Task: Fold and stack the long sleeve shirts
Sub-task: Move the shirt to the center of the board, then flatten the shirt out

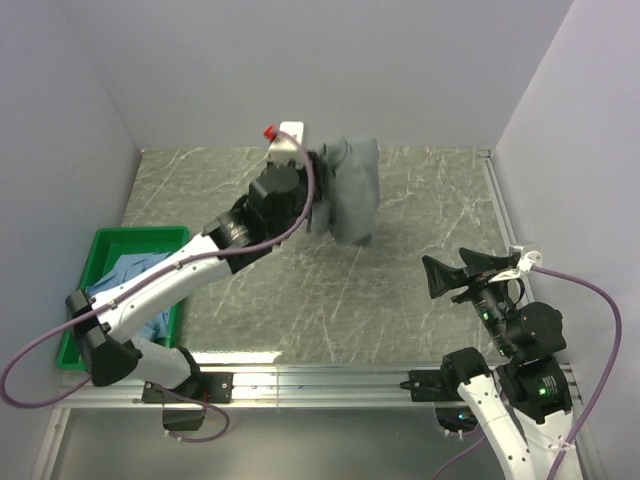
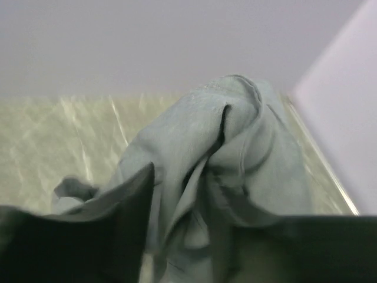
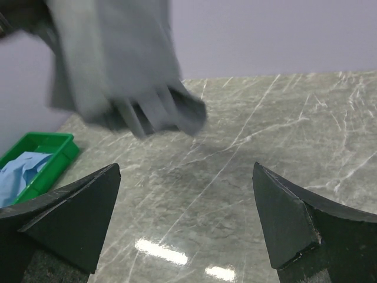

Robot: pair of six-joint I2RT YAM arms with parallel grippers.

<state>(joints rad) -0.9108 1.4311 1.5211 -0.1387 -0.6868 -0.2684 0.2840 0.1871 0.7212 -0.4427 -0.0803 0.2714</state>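
Left claw [image 2: 191, 197] out at far middle of tabletop [image 1: 300, 310], close to back wall [image 1: 300, 70]; grey-green shirt [image 1: 350, 190] bunched between its fingers [image 2: 118, 230], hanging as a crumpled wad; lower end well above tabletop, shadow beside it; fingers partly apart with cloth filling the gap; cannot tell if clamped or slack. Folds and seams only in left wrist view, nothing laid flat. Same shirt blurred at upper left in right wrist view.

Right claw [image 1: 430, 278] spread wide, holding nothing; hovering over near right of tabletop, pointing left toward grey-green shirt, well apart from it.

Light blue shirt [image 1: 125, 275] crumpled in green bin [image 1: 140, 236] at near left, beside left wall; well apart from grey-green shirt. Left arm [image 1: 190, 265] slants across bin's right rim, hiding part of light blue shirt from above. Purple cable [image 1: 305, 205] loops along that arm, just beside hanging cloth. Metal rail [image 1: 497, 215] along right tabletop edge; another rail [image 1: 300, 380] across near edge by arm bases.
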